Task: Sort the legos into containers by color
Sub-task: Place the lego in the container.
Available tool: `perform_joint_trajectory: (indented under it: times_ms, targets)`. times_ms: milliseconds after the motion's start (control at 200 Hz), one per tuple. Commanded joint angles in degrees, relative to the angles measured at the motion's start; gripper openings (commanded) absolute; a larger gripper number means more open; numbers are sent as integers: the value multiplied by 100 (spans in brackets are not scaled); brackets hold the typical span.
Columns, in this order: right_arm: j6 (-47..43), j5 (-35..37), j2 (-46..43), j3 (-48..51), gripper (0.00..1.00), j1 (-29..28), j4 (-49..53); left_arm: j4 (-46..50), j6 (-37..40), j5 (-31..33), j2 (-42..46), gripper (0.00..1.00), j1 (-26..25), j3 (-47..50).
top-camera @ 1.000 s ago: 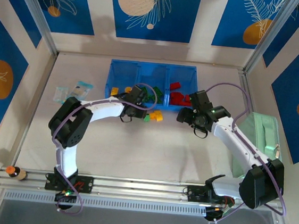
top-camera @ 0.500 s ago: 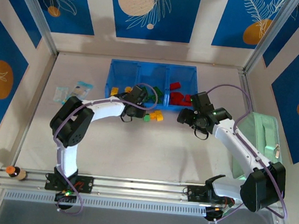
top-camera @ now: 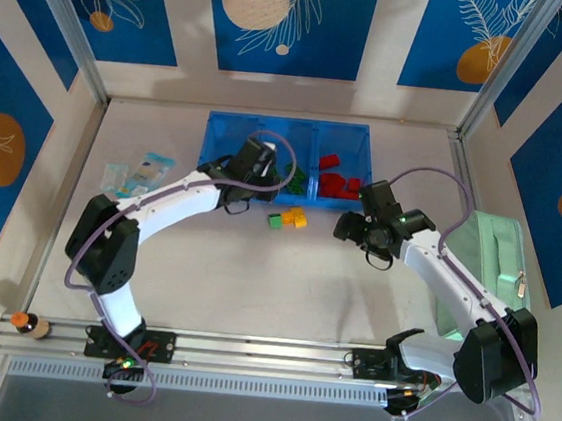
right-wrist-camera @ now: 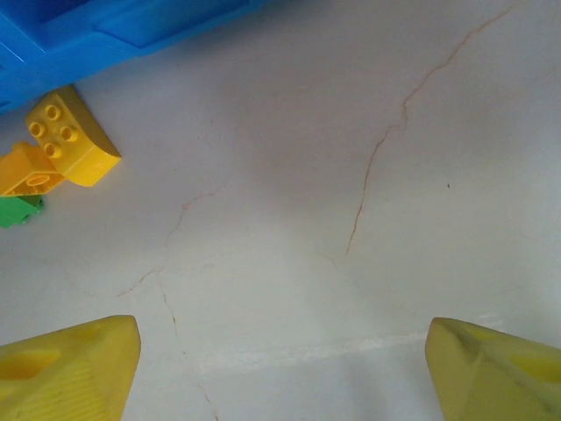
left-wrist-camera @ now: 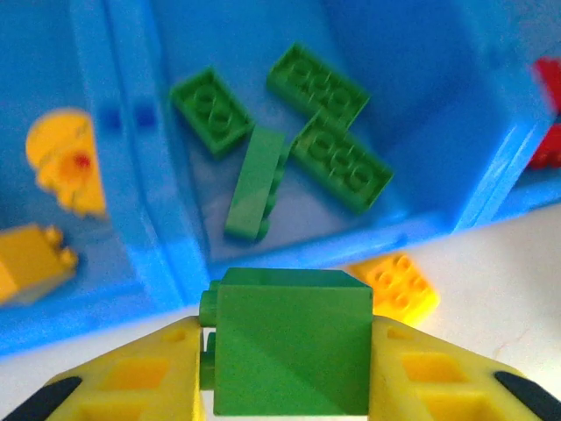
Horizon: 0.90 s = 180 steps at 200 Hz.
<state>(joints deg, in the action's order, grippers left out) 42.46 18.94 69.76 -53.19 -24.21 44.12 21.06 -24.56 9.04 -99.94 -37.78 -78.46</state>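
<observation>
While the left gripper (left-wrist-camera: 289,373) is clamped on a green brick (left-wrist-camera: 289,342), a yellow finger flat against each side, the coming move turns on where the green compartment (left-wrist-camera: 421,96) of the tray (left-wrist-camera: 158,228) lies. It is straight ahead of the fingertips, just beyond the tray's near wall. Four green pieces (left-wrist-camera: 337,162) already lie in that compartment. The held brick looks blocky rather than long, its studs facing the tray's left end, so I judge a short reach forward over the near wall is enough before letting go.

The left arm stretches up to the tray's near wall and is much the nearer. The right gripper (right-wrist-camera: 280,368) hangs with jaws wide and holding nothing, over bare table off the tray's near right corner. Two yellow bricks (right-wrist-camera: 70,145) and a loose green brick (right-wrist-camera: 17,210) lie on the table just outside the tray's near wall.
</observation>
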Motion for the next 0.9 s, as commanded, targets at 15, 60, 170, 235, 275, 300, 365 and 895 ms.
perform_joint_trajectory:
  times_ms: [15, 60, 170, 235, 275, 300, 365, 895]
  targets:
    - [131, -114, -321, 78, 85, -14, 96, 455, 368, -55, -610, 39, 121, -986]
    - [123, -84, -404, 97, 85, -17, 140, 601, 443, -60, -823, 39, 139, -1371]
    - [114, -31, -597, 155, 85, -1, 225, 940, 569, -47, -1327, 40, 198, -2218]
    - [114, -38, -684, 177, 85, 7, 246, 1166, 609, -45, -1576, 42, 227, -2626]
    - [114, -40, -722, 194, 85, 11, 256, 1236, 627, -34, -1685, 44, 243, -2781]
    - [114, -47, -741, 201, 85, 11, 260, 1266, 636, -38, -1731, 46, 258, -2854]
    - [105, -56, -762, 212, 85, 17, 266, 1333, 658, -105, -1800, 59, 256, -2968]
    - [122, -197, -744, 280, 85, 21, 129, 299, 8, -210, -329, 74, -264, -215]
